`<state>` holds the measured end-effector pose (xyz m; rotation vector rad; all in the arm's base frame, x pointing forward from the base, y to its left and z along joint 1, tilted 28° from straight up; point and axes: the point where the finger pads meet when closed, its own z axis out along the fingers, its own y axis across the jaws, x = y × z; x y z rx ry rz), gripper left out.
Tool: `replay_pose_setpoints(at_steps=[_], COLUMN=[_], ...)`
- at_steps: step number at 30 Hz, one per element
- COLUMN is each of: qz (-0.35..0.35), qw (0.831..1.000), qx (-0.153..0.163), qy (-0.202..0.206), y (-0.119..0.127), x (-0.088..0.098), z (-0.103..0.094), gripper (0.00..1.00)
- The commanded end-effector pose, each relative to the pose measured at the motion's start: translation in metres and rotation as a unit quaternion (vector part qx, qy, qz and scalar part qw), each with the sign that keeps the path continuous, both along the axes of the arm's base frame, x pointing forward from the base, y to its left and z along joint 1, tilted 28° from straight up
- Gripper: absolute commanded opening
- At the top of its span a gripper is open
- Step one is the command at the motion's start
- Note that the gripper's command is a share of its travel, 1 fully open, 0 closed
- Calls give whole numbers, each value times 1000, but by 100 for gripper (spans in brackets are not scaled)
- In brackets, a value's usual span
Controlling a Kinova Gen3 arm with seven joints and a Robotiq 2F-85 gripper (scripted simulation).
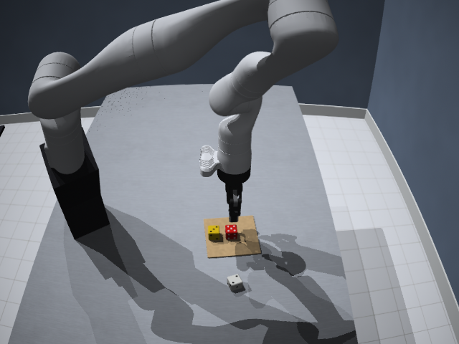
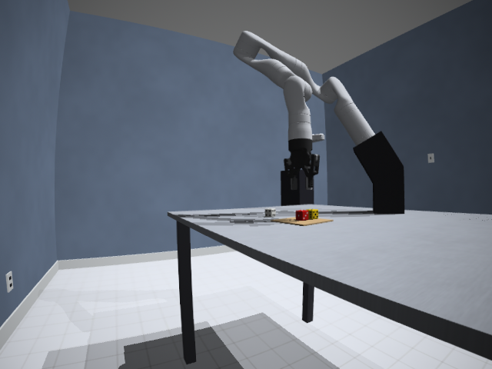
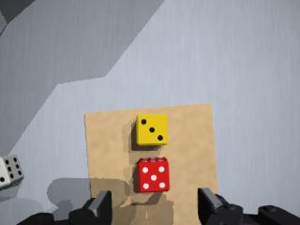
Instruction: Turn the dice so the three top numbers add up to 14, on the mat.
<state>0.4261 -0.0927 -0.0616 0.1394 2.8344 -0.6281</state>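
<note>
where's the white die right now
The white die sits on the bare table, off the mat, toward the near edge in the top view; the wrist view shows it at far left.
</note>
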Motion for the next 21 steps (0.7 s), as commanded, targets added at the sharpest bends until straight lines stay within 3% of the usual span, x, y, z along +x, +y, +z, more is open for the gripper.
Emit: replay_pose_setpoints(at_steps=[1,21], qz=[2,-1], qw=[1000,1000], qx=[-1,0], qy=[1,0], y=[2,1], x=[-1,-1], z=[2,2], gripper=[100,100])
